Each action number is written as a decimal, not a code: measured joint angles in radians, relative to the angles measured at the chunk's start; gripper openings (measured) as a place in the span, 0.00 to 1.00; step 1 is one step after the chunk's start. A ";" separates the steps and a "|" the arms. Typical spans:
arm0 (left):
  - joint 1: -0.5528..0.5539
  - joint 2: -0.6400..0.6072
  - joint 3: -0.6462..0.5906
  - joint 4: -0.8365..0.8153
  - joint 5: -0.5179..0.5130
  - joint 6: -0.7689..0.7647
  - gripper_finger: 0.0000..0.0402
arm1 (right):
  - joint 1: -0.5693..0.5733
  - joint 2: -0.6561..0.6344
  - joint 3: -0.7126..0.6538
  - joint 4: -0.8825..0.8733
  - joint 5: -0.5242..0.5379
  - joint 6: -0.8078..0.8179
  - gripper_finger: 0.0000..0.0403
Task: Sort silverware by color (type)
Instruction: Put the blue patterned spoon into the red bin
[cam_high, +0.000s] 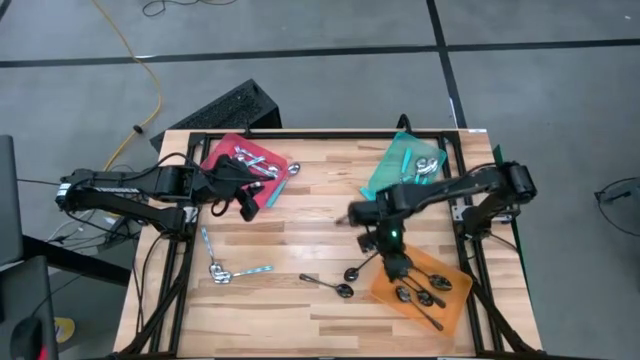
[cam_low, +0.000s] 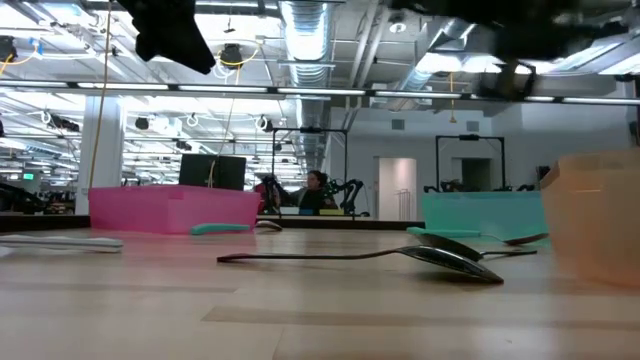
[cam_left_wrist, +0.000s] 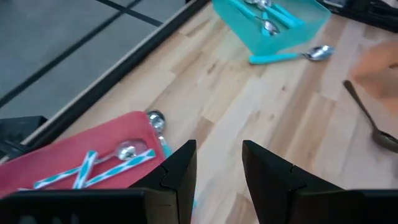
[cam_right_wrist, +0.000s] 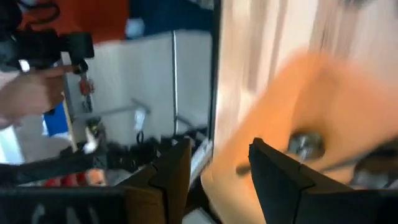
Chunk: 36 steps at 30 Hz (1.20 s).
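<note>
My right gripper hovers open over the far left corner of the orange tray, which holds several black spoons. Two more black spoons lie flat on the wood to the tray's left. My left gripper hangs open above the near edge of the red tray, where teal-handled spoons lie. The teal tray at the far right holds spoons. Loose silver and teal-handled spoons lie at the near left.
A teal-handled spoon lies beside the teal tray, and another beside the red tray. A black frame runs along the table's left, right and far sides. Bare wood lies between the two grippers.
</note>
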 joint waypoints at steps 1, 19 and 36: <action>0.000 0.000 0.000 0.000 0.011 0.000 0.28 | -0.014 0.000 0.038 0.001 0.007 -0.007 0.46; -0.034 0.000 0.000 0.000 0.056 0.001 0.28 | -0.133 0.000 0.423 0.149 0.916 -0.200 0.46; -0.539 0.019 0.001 -0.076 0.056 -0.305 0.28 | -0.051 -0.013 0.423 0.100 0.918 -0.088 0.46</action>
